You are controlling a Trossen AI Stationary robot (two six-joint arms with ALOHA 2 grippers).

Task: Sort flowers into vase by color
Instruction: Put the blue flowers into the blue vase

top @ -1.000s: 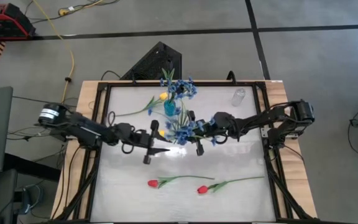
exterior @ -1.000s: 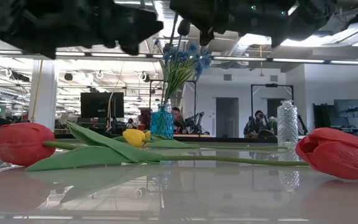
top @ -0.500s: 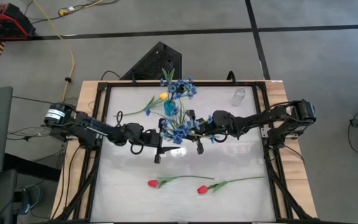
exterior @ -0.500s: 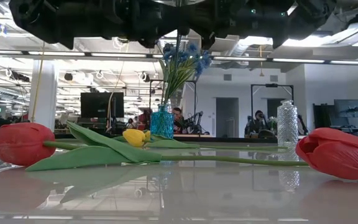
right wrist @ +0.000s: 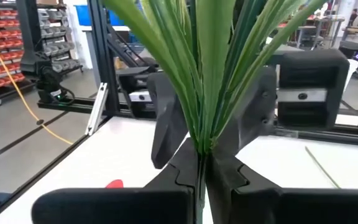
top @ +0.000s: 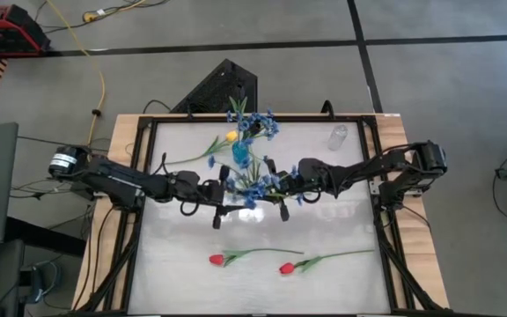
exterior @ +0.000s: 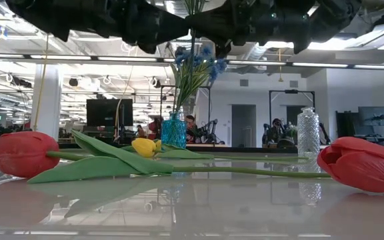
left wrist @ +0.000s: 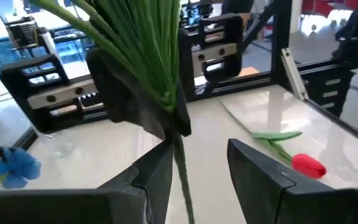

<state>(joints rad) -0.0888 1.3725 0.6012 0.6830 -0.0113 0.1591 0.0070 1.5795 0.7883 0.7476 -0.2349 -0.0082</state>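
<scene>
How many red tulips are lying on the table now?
2. One red tulip lies at the table's near edge, left of centre; the other red tulip lies just to its right. Both are apart from the arms. None seems hidden.

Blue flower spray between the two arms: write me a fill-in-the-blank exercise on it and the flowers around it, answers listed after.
1. The right hand is shut on the stem of the ____ flower spray.
2. The left hand is ____, its fingers either side of that stem.
3. Two ____ tulips lie on the table nearest the low camera.
4. The yellow tulip lies beside the ____ vase, which already holds blue flowers.

Missing words: blue; open; red; teal
</scene>
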